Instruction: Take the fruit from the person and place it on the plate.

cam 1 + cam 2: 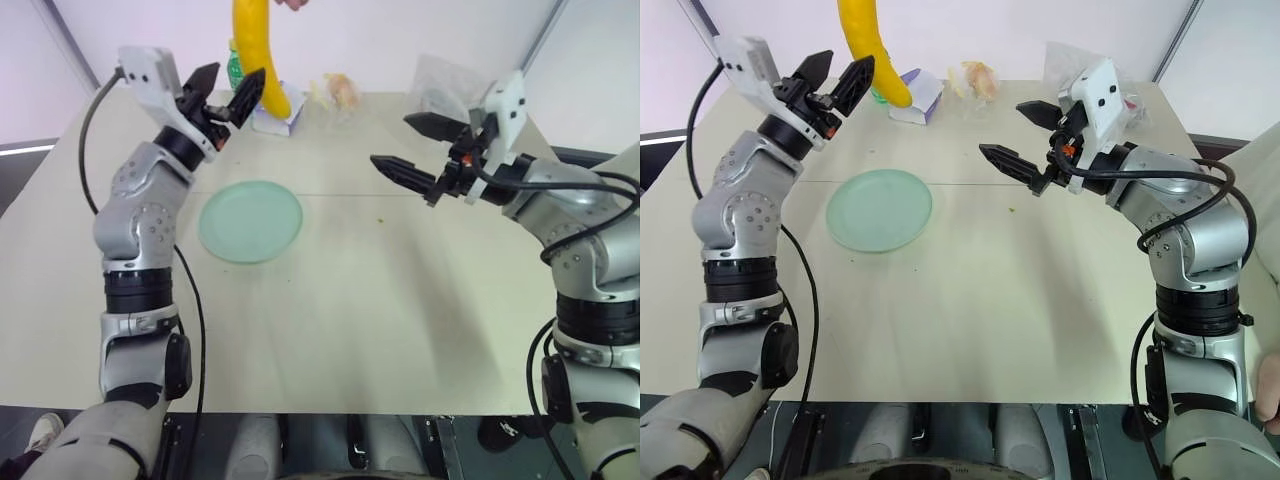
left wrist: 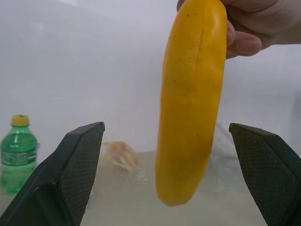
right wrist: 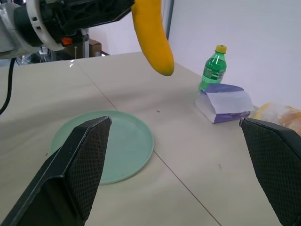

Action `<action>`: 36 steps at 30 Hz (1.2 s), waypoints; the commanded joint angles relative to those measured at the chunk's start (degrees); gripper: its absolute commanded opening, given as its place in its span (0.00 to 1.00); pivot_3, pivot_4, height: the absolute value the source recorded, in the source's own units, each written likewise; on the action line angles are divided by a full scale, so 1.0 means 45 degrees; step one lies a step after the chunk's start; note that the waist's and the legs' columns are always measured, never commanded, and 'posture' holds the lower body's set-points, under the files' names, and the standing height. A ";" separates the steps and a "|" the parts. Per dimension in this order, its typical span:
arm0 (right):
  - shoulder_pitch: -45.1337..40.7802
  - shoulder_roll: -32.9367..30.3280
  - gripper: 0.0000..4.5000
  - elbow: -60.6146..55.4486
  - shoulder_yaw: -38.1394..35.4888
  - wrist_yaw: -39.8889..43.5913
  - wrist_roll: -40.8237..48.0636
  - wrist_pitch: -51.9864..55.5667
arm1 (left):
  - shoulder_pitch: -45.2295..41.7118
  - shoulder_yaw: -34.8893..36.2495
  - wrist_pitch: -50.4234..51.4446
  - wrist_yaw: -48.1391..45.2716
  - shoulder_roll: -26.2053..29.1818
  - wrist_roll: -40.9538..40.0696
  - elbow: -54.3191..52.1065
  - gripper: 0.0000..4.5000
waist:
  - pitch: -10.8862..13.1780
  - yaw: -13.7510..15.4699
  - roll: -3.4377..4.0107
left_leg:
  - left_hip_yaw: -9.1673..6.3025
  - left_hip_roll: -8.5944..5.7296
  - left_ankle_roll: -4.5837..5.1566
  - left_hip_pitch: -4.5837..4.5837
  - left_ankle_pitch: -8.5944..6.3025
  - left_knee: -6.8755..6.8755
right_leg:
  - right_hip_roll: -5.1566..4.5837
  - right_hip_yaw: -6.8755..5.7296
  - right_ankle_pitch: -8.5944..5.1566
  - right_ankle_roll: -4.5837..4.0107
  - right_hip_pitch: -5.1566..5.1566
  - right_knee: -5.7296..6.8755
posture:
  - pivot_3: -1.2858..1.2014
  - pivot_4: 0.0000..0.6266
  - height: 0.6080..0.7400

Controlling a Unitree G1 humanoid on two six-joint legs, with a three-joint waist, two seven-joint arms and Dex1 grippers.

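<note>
Black fingers [image 2: 77,174] of your left gripper [image 1: 226,95] stand spread wide, and the banana [image 2: 190,101] hangs upright just beyond their tips without touching either one. You can see the person's hand [image 2: 256,23] pinching the banana at its top end, so the fruit dangles above the far side of the table [image 1: 380,330], its lower tip free in the air. Your left gripper is raised to the banana's lower half, its fingers not yet around it, nothing clamped yet.

Below and nearer to you, the pale green plate [image 1: 250,221] lies flat on the table with nothing on it, well apart from the banana.

Your right gripper [image 1: 412,148] hovers over the table off to the plate's right, its two fingers also spread apart and holding nothing.

Behind the banana, at the table's far edge, you have a green bottle [image 3: 212,68] with a yellow cap, a small white and purple box [image 3: 225,102] just beside it, and clear bags of yellowish snacks [image 1: 340,92] further right.
</note>
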 commanded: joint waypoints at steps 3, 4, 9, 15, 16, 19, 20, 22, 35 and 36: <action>0.0010 -0.0084 1.00 -0.0620 -0.0255 -0.0114 0.0074 -0.0155 | -0.0969 0.0108 -0.0709 -0.0684 0.0031 0.0117 0.1104 0.99 | 0.0000 0.0001 0.0000 | 0.0001 -0.0001 0.0000 0.0000 0.0000 0.0000 | -0.0001 0.0000 0.0000 0.0000 0.0000 -0.0001 | 0.52 0.24 0.93; 0.0038 -0.0081 1.00 -0.0634 -0.0256 -0.0127 0.0063 -0.0169 | -0.1113 0.0070 -0.0792 -0.0801 0.0017 0.0153 0.1354 0.99 | 0.0000 0.0002 0.0000 | 0.0000 0.0000 0.0000 0.0000 0.0000 0.0000 | 0.0000 0.0000 0.0000 0.0000 0.0000 -0.0001 | 0.52 0.24 0.93; 0.0186 -0.0073 1.00 -0.0749 -0.0283 -0.0214 0.0051 -0.0186 | -0.1452 -0.0034 -0.1056 -0.1098 -0.0048 0.0291 0.1981 0.99 | 0.0000 0.0003 0.0000 | 0.0001 0.0000 0.0000 -0.0001 0.0000 0.0000 | 0.0000 0.0000 0.0000 0.0000 0.0000 -0.0001 | 0.52 0.24 0.93; 0.0301 -0.0076 1.00 -0.0807 -0.0277 -0.0281 0.0042 -0.0195 | -0.1617 -0.0004 -0.1105 -0.1306 -0.0162 0.0325 0.2250 0.99 | 0.0000 0.0002 0.0000 | 0.0001 0.0000 0.0000 -0.0001 0.0000 0.0000 | 0.0000 0.0000 0.0000 0.0001 -0.0001 -0.0002 | 0.52 0.24 0.93; 0.0324 -0.0075 1.00 -0.0802 -0.0275 -0.0290 0.0035 -0.0207 | -0.1621 -0.0012 -0.1082 -0.1358 -0.0176 0.0307 0.2235 0.99 | 0.0000 0.0002 0.0000 | 0.0001 0.0000 0.0000 -0.0001 0.0000 0.0000 | -0.0001 0.0000 0.0000 0.0001 -0.0001 -0.0002 | 0.52 0.24 0.93; 0.0356 -0.0078 1.00 -0.0792 -0.0262 -0.0306 0.0023 -0.0240 | -0.1621 -0.0056 -0.1086 -0.1469 -0.0180 0.0332 0.2222 0.99 | 0.0000 0.0002 0.0000 | 0.0001 0.0000 0.0000 -0.0001 0.0000 -0.0001 | -0.0001 0.0000 0.0000 0.0001 0.0000 -0.0002 | 0.52 0.24 0.93; 0.0353 -0.0075 1.00 -0.0779 -0.0253 -0.0310 0.0016 -0.0254 | -0.1635 -0.0047 -0.1076 -0.1477 -0.0182 0.0332 0.2229 0.99 | 0.0000 0.0002 0.0000 | 0.0001 0.0000 0.0000 -0.0001 0.0000 0.0000 | 0.0000 0.0000 0.0000 0.0000 0.0000 -0.0002 | 0.52 0.24 0.93; 0.0343 -0.0061 1.00 -0.0750 -0.0235 -0.0316 0.0001 -0.0284 | -0.1673 -0.0038 -0.1057 -0.1536 -0.0177 0.0323 0.2229 0.99 | 0.0000 0.0001 0.0000 | 0.0001 0.0000 0.0000 -0.0001 0.0000 0.0000 | -0.0001 0.0000 0.0000 0.0001 -0.0001 -0.0002 | 0.52 0.24 0.93; 0.0230 -0.0060 1.00 -0.0612 -0.0156 -0.0212 -0.0034 -0.0347 | -0.1465 -0.0191 -0.0817 -0.1555 -0.0106 0.0404 0.1728 0.99 | 0.0000 0.0002 0.0000 | 0.0001 0.0000 0.0000 -0.0002 0.0000 0.0000 | -0.0001 0.0000 0.0000 0.0001 0.0000 -0.0003 | 0.52 0.24 0.93; 0.0222 -0.0069 1.00 -0.0604 -0.0152 -0.0198 -0.0038 -0.0348 | -0.1464 -0.0178 -0.0802 -0.1567 -0.0109 0.0387 0.1710 0.93 | 0.0000 0.0001 0.0000 | 0.0001 0.0000 0.0000 -0.0001 0.0000 -0.0001 | -0.0001 0.0000 0.0000 0.0001 0.0000 -0.0003 | 0.52 0.24 0.93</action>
